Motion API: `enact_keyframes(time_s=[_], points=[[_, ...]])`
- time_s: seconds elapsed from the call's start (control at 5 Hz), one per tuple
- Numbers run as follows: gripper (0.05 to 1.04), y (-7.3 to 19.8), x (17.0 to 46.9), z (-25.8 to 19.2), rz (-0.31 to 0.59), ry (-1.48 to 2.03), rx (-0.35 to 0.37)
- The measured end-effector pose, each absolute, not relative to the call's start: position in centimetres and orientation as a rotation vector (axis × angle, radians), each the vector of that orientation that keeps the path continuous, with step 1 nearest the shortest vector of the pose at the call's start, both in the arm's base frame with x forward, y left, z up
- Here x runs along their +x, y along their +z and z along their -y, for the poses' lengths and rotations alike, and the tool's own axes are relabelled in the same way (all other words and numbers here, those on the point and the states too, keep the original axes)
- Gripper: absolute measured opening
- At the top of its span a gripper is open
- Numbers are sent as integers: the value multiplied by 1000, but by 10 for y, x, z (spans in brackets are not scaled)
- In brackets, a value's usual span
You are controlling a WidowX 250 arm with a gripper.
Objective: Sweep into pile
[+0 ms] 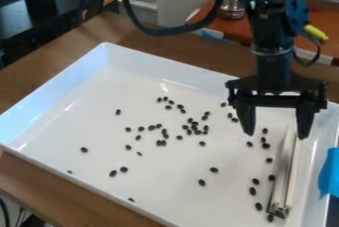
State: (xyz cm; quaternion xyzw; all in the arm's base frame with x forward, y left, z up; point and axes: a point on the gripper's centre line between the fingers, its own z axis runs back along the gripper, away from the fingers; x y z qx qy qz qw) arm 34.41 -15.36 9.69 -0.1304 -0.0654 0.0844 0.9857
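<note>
Pincer [275, 136] released, its fingers parted wide over the white tray [53, 92], with the long, narrow sweeping tool [287, 171] slanting away just below it and black beans [202, 183] scattered from near it to well apart from it.

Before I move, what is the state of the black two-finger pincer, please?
Pincer: open, fingers wide apart, holding nothing, over the white rectangular tray.
</note>
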Motion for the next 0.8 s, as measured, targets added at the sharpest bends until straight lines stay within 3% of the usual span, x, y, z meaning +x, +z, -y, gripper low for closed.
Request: enact_keyframes(time_s=[0.8], points=[[999, 83, 345, 168, 165, 163, -218]])
